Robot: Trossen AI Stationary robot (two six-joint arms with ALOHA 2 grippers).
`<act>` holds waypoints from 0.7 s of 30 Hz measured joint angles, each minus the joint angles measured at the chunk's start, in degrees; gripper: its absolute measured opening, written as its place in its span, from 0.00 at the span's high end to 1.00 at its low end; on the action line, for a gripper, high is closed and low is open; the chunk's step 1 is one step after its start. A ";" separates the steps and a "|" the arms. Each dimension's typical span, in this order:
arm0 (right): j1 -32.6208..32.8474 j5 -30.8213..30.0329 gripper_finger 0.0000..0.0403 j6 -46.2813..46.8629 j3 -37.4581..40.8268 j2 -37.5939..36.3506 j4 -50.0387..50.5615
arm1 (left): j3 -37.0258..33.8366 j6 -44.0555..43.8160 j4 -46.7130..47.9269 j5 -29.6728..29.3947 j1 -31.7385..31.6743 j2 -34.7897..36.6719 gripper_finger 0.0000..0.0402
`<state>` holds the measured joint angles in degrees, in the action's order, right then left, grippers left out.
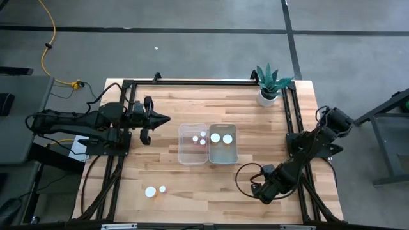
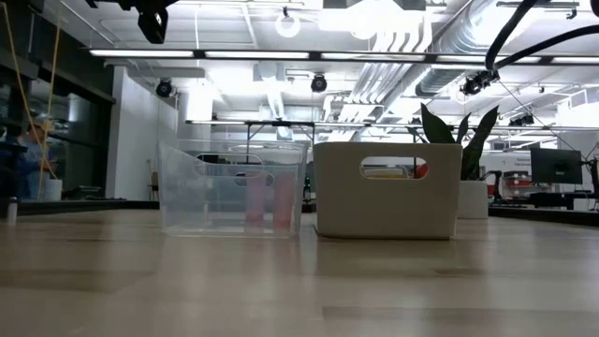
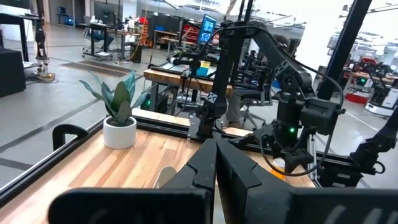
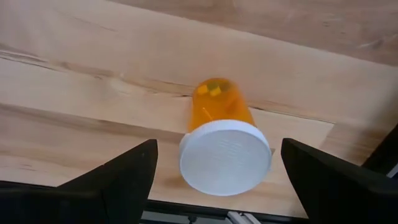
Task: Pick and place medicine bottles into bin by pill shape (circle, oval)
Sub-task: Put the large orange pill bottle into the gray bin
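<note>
Between the two dark fingers (image 4: 118, 174) of the right gripper (image 4: 214, 177) stands one orange bottle (image 4: 221, 134) with a wide white cap, upright on the wooden table (image 4: 93, 81). The jaws are wide apart, one finger on each side of the bottle, and neither finger touches it. Yellow pills show through the orange wall. From above, this right gripper (image 1: 261, 190) is low over the table near its front right corner, and the bottle itself is hidden under the arm.

At the middle of the table (image 1: 192, 185) two bins stand side by side and touch: a clear bin (image 1: 192, 144) on the left and a white bin (image 1: 223, 144) on the right. Three small white caps (image 1: 202, 135) show in the clear bin, and two larger caps (image 1: 215, 137) in the white bin. Two more bottles (image 1: 151, 191) stand close together near the front left edge, one cap large and one small.

Left of the clear bin, the left gripper (image 1: 165, 119) hangs above the table with its jaws pressed together, and it holds nothing. A potted plant (image 1: 269, 84) stands at the back right corner.
</note>
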<state>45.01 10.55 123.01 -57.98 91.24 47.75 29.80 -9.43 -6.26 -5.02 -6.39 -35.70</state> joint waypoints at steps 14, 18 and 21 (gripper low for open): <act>0.00 0.04 0.33 -0.01 0.00 0.00 0.45 | 0.00 0.00 -0.01 -0.20 0.01 -0.01 1.00; 0.00 0.07 0.39 -0.51 0.00 0.00 0.45 | 0.00 0.00 0.02 -0.20 0.00 -0.02 1.00; 0.00 0.09 0.44 -0.61 0.00 0.00 0.45 | 0.00 0.00 0.00 -0.20 0.01 -0.01 1.00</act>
<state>45.01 10.63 122.40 -57.98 91.24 48.21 29.80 -9.43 -6.25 -5.21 -6.39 -35.71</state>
